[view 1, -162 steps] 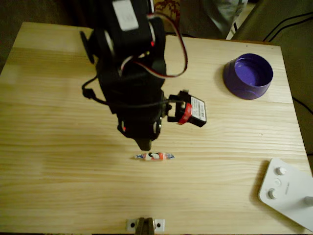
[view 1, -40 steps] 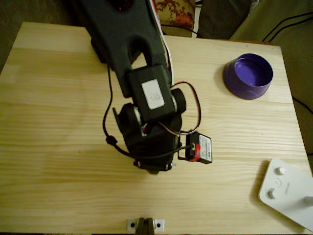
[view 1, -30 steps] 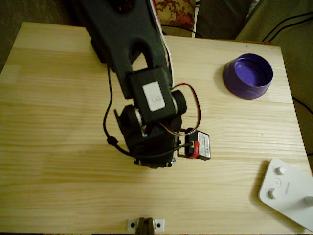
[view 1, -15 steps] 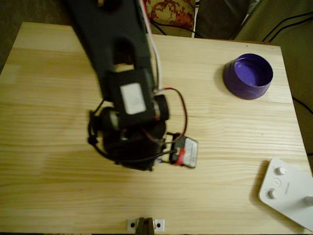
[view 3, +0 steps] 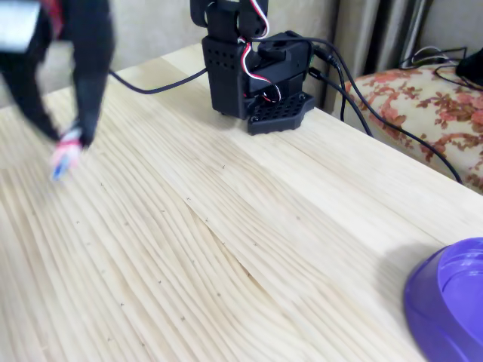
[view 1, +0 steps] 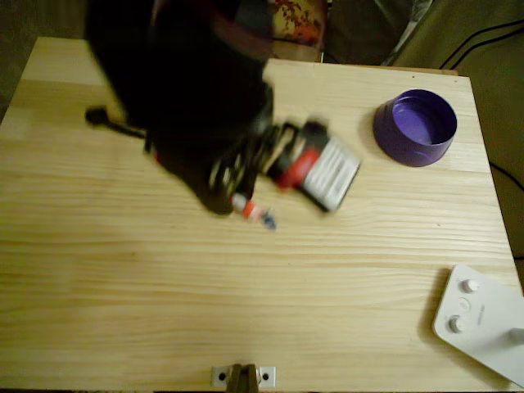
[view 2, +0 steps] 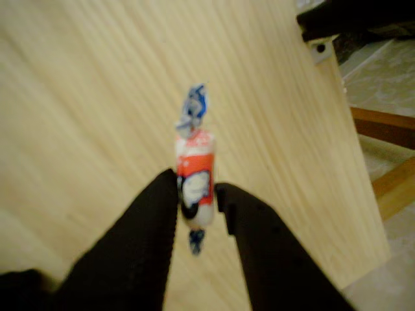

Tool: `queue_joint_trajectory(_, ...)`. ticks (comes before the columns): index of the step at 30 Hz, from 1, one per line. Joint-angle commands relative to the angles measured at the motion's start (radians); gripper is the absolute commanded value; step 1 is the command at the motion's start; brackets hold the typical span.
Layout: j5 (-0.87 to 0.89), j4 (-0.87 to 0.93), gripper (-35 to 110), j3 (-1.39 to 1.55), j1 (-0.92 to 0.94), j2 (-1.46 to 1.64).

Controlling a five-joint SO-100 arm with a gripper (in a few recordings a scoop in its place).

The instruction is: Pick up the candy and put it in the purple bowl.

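Pincer clamped narrow on the candy, gripping its lower half, lifted clear of the table somewhere mid-table, a bit toward the far edge in the overhead view. Looks like mid-carry toward the purple bowl near the far right corner. Could easily slip though: slick wrapper, thin bite, and a blurred arm suggests a quick swing. Could also overshoot the low rim. Count: one candy, one bowl, one white button device at the near right corner.
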Motion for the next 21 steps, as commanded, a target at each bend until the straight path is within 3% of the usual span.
queue_joint_trajectory(1, 0.084, 0.054, 0, -0.083, -0.086, 0.253)
queue_joint_trajectory(11, 0.255, 0.095, 0, -0.066, -0.497, 0.541)
queue_joint_trajectory(21, 0.364, 0.035, 0, -0.091, -0.917, 0.463)
